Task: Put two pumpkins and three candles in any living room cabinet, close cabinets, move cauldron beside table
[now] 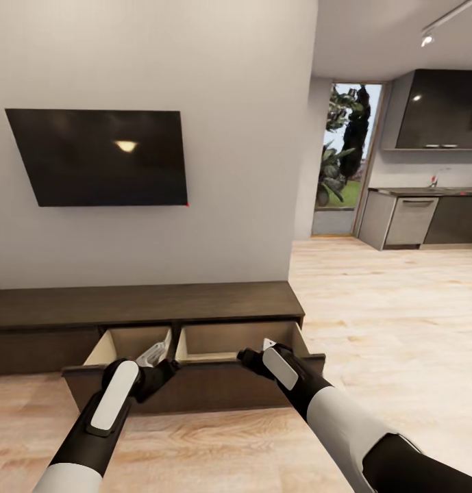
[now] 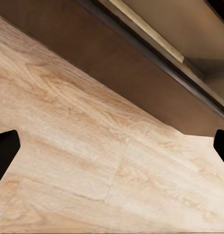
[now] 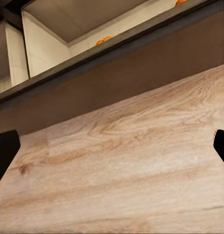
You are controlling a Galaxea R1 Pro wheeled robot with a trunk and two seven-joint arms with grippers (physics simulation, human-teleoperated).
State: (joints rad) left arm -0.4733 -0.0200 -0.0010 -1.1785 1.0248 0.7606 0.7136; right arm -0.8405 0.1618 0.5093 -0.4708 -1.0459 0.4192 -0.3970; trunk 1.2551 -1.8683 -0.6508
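Observation:
The long dark brown cabinet (image 1: pixel 140 305) stands under the wall TV with a wide drawer (image 1: pixel 194 383) pulled out, its pale insides showing. Two pumpkins (image 3: pixel 104 41) (image 3: pixel 180 2) peek as orange bits over the drawer's front edge in the right wrist view. My left gripper (image 1: pixel 160 373) (image 2: pixel 112 146) hovers open at the drawer front's left part, fingertips wide apart above the floor. My right gripper (image 1: pixel 253 359) (image 3: pixel 112 146) is open too, held at the drawer front's right part. The candles, the cauldron and the table are out of view.
A black TV (image 1: pixel 98 157) hangs on the wall above the cabinet. Light wood floor (image 1: pixel 386 329) runs to the right towards a kitchen with grey cabinets (image 1: pixel 427 219) and a glass door (image 1: pixel 342 157).

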